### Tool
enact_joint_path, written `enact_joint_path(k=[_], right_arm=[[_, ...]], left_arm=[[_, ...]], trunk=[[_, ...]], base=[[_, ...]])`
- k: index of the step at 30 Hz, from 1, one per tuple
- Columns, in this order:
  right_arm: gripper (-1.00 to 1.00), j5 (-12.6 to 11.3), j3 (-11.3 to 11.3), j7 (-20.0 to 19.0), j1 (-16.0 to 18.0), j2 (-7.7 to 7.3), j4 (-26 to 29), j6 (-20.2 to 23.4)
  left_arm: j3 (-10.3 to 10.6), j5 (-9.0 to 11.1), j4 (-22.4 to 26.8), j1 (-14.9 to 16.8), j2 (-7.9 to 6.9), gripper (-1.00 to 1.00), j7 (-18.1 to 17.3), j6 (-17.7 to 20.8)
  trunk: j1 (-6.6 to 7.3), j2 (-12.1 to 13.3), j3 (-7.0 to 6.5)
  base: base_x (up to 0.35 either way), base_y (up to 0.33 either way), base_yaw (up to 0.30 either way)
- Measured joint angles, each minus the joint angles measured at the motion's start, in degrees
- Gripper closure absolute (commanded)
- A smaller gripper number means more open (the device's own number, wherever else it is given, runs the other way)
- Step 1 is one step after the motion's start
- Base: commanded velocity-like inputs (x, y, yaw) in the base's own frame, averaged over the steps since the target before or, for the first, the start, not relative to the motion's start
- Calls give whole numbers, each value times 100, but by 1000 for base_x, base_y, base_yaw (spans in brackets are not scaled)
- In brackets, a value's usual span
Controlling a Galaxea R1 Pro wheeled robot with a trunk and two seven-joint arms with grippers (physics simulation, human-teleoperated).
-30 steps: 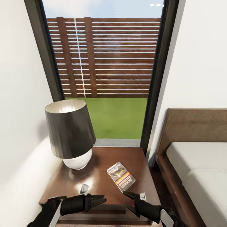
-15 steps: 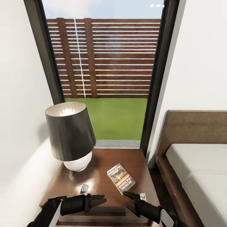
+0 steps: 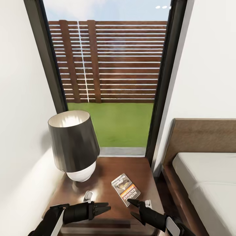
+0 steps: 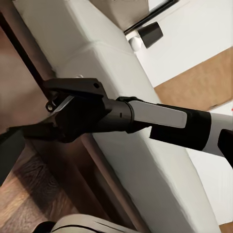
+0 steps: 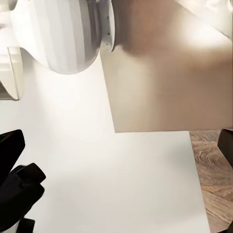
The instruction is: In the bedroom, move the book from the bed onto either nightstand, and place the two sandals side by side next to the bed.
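R hand (image 3: 133, 208) open, empty; book (image 3: 126, 189) flat on nightstand (image 3: 108, 170).

One book (image 3: 126, 189); one nightstand (image 3: 105, 186); one lamp (image 3: 73, 144); one bed (image 3: 203, 183); one window (image 3: 111, 75); two grippers (image 3: 102, 208) (image 3: 134, 208); possibly a second lamp (image 4: 145, 35), blurred.

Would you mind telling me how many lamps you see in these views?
2. One lamp stands on the nightstand left of the book; a second lamp sits beyond the bed, in the left wrist view. Others may be hidden.
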State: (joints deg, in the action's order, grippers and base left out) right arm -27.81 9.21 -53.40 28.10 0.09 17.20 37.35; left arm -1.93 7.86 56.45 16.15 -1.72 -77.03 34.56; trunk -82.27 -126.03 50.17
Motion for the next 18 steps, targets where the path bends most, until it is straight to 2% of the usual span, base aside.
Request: enact_joint_path(k=[5,18], right_arm=[[-100,7,-1,-1,0,-1,3,-11],[-100,7,11,-6,0,-8,2,-10]], left_arm=[[7,-2,1,0,5,-100,157,7],[5,-2,2,0,6,-100,183,8]], trunk=[[110,201,-90],[395,722,-323]], base=[[0,0,0],[0,0,0]])
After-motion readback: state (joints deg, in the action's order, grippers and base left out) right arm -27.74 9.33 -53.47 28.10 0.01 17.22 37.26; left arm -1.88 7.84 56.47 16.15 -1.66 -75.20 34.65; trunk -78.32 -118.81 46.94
